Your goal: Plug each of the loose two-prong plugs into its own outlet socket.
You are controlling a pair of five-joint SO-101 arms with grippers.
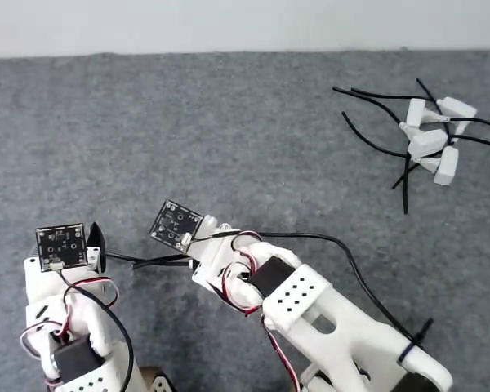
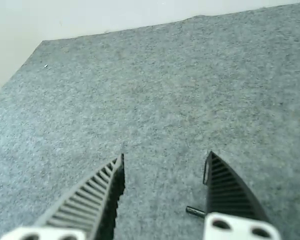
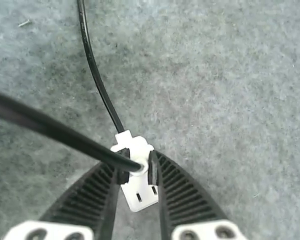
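My right gripper (image 3: pixel 136 156) is shut on a white plug, just in front of a white outlet socket (image 3: pixel 138 194) whose two slots face the camera, low over the grey carpet. A thin black cord (image 3: pixel 97 82) runs away from the socket's far end. A thicker black cord (image 3: pixel 50 130) crosses close to the camera and meets the plug between the fingers. My left gripper (image 2: pixel 165 157) stands open over bare carpet, with a short black cord end (image 2: pixel 192 211) beside one finger. In the high view a tangle of white plugs and sockets (image 1: pixel 429 139) with black cords lies at the far right.
Grey carpet (image 1: pixel 229 122) covers the table up to a pale wall at the back. A black cable (image 1: pixel 351 261) loops from the right arm (image 1: pixel 302 302) toward the front right. Another black cord (image 1: pixel 147 261) lies between the two arms.
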